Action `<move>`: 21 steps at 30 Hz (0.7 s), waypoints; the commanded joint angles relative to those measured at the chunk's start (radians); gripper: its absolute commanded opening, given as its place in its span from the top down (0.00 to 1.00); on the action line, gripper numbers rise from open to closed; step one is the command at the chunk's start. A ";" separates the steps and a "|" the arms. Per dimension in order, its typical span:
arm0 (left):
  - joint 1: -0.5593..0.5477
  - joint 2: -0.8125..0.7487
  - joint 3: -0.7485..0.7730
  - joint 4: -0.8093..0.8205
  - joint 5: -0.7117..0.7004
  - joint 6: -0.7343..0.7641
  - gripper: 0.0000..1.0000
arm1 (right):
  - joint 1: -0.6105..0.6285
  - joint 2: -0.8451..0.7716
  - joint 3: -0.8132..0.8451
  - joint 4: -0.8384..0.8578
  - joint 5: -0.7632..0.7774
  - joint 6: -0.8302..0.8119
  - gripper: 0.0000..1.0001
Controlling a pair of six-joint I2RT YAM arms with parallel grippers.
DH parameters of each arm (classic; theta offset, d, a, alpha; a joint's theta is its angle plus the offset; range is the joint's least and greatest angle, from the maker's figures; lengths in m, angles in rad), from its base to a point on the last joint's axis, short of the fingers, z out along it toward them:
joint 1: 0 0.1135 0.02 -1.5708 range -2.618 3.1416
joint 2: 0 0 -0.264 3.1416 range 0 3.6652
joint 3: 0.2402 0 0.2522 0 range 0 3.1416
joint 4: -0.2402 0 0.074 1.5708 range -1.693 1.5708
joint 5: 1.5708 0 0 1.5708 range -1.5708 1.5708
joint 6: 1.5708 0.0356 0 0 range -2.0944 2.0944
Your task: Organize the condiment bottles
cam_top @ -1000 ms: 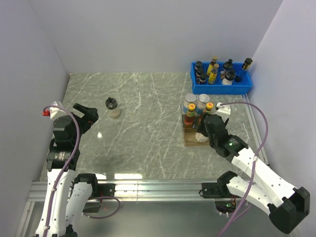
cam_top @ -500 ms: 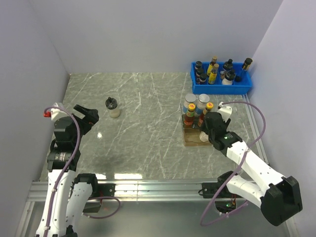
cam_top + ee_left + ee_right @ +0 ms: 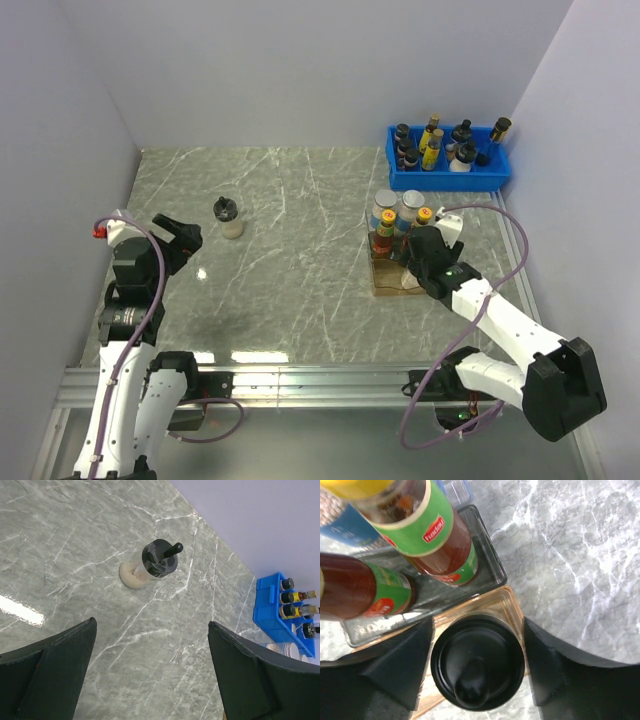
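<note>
Overhead view of a grey marbled tabletop (image 3: 300,280), with both arms based at its near edge. My left fingers (image 3: 186,232) sit at about 9 o'clock on the tabletop, spread wide and holding nothing. Just past them, toward 10 o'clock, a black-capped little bottle (image 3: 229,216) stands alone and upright. On the left wrist camera that black-capped little bottle (image 3: 155,565) appears beyond the two dark fingers, apart from both.

At 3 o'clock my right arm (image 3: 480,305) reaches over a small rack (image 3: 380,282). Two silver-lidded jars (image 3: 386,204) stand at its far end, with two brown sauce bottles (image 3: 437,540) just nearer. These have green labels with red marks.

On the right wrist camera, the second black-capped bottle (image 3: 476,667) stands upright in an amber compartment (image 3: 512,602). My right fingers (image 3: 395,667) sit at 9 and 3 o'clock of its cap. Their inner edges meet the cap's outline, but I cannot tell whether they press on it. A clear grey tray (image 3: 490,555) holding the sauce bottles touches the compartment at 12 o'clock.

A blue bin (image 3: 450,180) crowded with dark and yellow bottles sits at 1 o'clock.
</note>
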 commanded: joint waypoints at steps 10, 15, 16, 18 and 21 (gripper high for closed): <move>-0.002 -0.011 -0.002 0.052 0.017 -0.002 0.01 | -0.001 -0.170 0.140 -0.120 0.058 0.009 0.08; -0.002 -0.011 0.001 0.041 0.004 0.004 0.01 | 0.044 -0.221 0.233 -0.124 -0.086 -0.102 0.07; -0.002 -0.011 0.001 0.041 0.003 0.004 0.01 | 0.067 -0.224 0.242 -0.098 -0.127 -0.119 0.07; -0.002 -0.008 -0.002 0.046 0.003 0.006 0.01 | 0.168 -0.215 0.273 -0.075 -0.199 -0.167 0.07; -0.002 0.004 -0.013 0.062 0.029 0.017 0.01 | 0.264 -0.123 0.343 -0.039 -0.279 -0.201 0.06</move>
